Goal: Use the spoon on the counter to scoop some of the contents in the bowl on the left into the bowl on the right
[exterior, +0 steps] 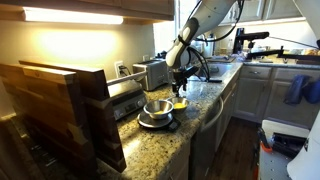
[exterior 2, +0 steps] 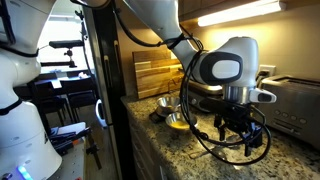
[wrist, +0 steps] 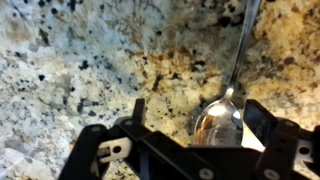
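A metal spoon [wrist: 218, 122] lies on the speckled granite counter [wrist: 70, 60], its handle running toward the top right of the wrist view. My gripper [wrist: 200, 118] hangs open just above it, and the spoon's bowl lies between the fingers, nearer the right one; nothing is gripped. In both exterior views the gripper [exterior: 183, 80] [exterior 2: 235, 135] hovers low over the counter beside two bowls. These are a steel bowl [exterior: 157, 108] [exterior 2: 167, 103] on a dark plate and a small yellow bowl [exterior: 180, 103] [exterior 2: 178, 121]. The bowls' contents do not show.
Wooden cutting boards [exterior: 60, 100] [exterior 2: 155, 72] stand at one end of the counter. A toaster [exterior: 152, 72] [exterior 2: 295, 100] sits against the wall. The counter's rounded front edge [exterior: 205, 125] drops to grey cabinets. A black cable [exterior 2: 215, 145] loops down by the gripper.
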Motion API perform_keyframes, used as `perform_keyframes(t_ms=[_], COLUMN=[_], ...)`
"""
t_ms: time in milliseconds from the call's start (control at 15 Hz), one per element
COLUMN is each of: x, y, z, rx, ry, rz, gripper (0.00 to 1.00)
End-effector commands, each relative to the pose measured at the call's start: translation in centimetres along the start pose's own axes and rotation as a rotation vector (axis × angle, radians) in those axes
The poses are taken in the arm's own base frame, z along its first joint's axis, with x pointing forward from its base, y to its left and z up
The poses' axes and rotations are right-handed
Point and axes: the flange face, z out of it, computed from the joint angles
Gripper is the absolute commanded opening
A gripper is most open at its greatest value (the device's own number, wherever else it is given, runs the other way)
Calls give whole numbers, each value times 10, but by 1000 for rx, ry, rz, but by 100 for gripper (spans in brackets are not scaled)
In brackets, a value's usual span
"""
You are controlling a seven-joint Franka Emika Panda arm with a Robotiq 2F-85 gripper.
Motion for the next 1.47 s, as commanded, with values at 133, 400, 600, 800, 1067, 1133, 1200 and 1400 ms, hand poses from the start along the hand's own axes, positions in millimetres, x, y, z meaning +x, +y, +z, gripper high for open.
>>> perform_keyframes(t_ms=[133, 400, 600, 800, 1067, 1133, 1200, 1400], x=[-19, -25, -9, -12, -22, -26, -28, -37], y=[1, 2, 6, 6, -1, -4, -6, -6], z=[-7, -16, -5, -8, -15, -18, -20, -18], rx=[53, 113, 97, 100, 107, 102, 102, 94], ry=[15, 74, 62, 67, 84, 92, 95, 103], rz=[132, 200, 182, 187, 188, 186, 184, 203], gripper=[100, 100, 100, 100, 100, 100, 100, 100])
